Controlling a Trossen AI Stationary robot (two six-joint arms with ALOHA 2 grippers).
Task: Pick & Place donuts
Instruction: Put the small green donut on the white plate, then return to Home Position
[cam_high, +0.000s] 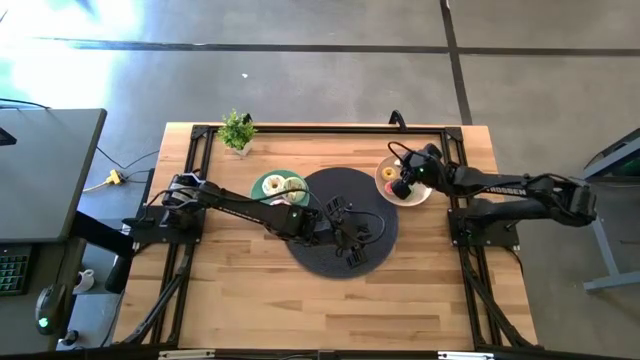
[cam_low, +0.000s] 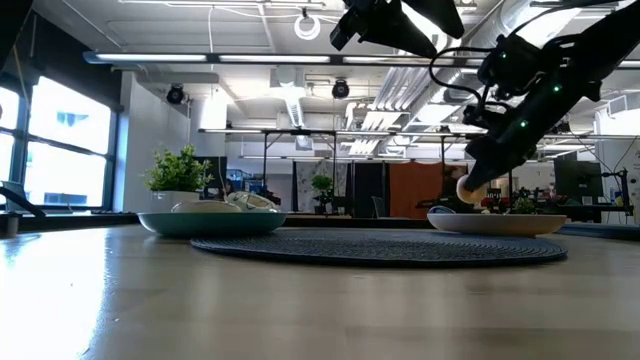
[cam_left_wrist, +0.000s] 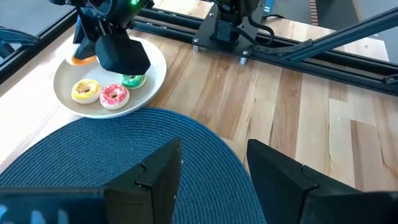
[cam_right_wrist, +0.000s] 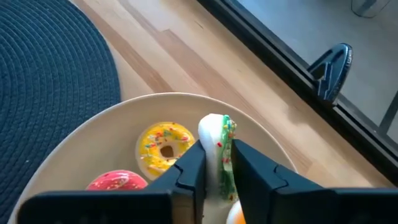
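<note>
My right gripper (cam_right_wrist: 217, 171) hangs over the beige bowl (cam_high: 418, 197) at the table's far right and is shut on a small green-iced donut (cam_right_wrist: 219, 146). A tiny yellow donut (cam_right_wrist: 165, 147) and a tiny pink donut (cam_right_wrist: 117, 182) lie flat on the bowl's floor. The larger donuts (cam_high: 285, 186) lie on the mint-green plate (cam_high: 262, 184), left of the mat. My left gripper (cam_left_wrist: 214, 174) is open and empty, raised over the round dark mat (cam_high: 340, 215). My right gripper pinches the green-iced donut between its two fingers, one finger (cam_right_wrist: 189, 168) on the pale underside and the other on the iced face (cam_right_wrist: 227, 140). The fingers come from above, slanting down. The donut stands on edge, lifted above the bowl's rim (cam_low: 468, 188).
A small potted plant (cam_high: 237, 130) stands at the table's far edge, left of centre. A black frame rail (cam_left_wrist: 298, 46) runs along the table's sides. An orange piece (cam_left_wrist: 84, 60) sits at the bowl's far rim. Bare wood lies along the near side (cam_high: 330, 310).
</note>
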